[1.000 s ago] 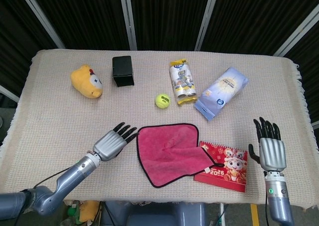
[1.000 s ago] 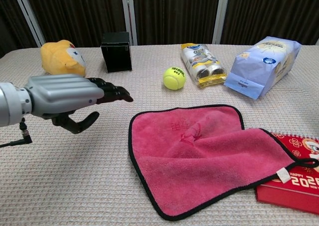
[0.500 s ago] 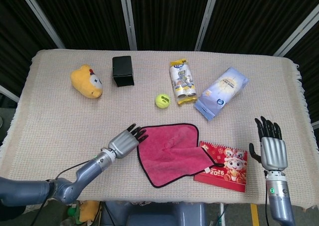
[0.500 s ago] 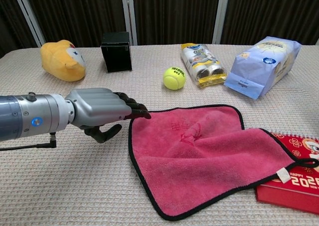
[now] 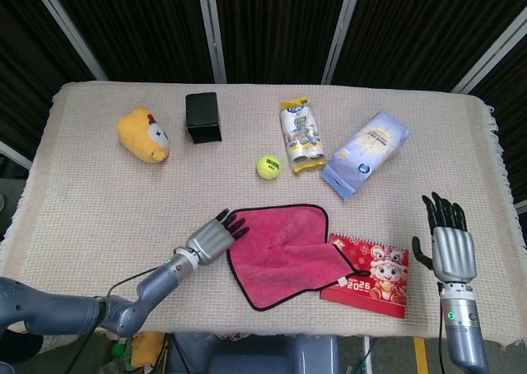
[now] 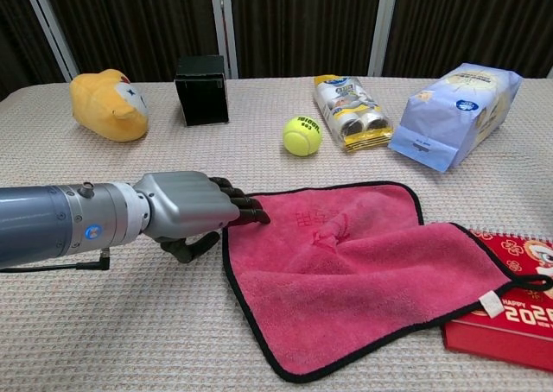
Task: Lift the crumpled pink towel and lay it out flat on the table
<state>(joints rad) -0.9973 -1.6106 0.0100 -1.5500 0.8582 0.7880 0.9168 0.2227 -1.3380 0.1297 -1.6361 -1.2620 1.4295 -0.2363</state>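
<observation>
From my seat, the yellow plush toy (image 5: 144, 133) lay at about ten o'clock on the counter (image 5: 82, 209), with the black box (image 5: 202, 118) just to its right. My left hand (image 5: 216, 236) rested low at the pink towel's left edge, its fingertips (image 6: 252, 212) lying on the black hem, fingers stretched out and gripping nothing. The pink towel (image 5: 284, 254) sat at six o'clock — mostly spread, a pucker near its middle, its right corner draped over the red calendar (image 5: 372, 275). The tennis ball (image 5: 268, 166) stood at twelve o'clock from the towel, the roll pack (image 5: 301, 137) and the blue-white bag (image 5: 366, 153) beyond it. My right hand (image 5: 448, 238) hovered at four o'clock — fingers straight, apart, empty.
</observation>
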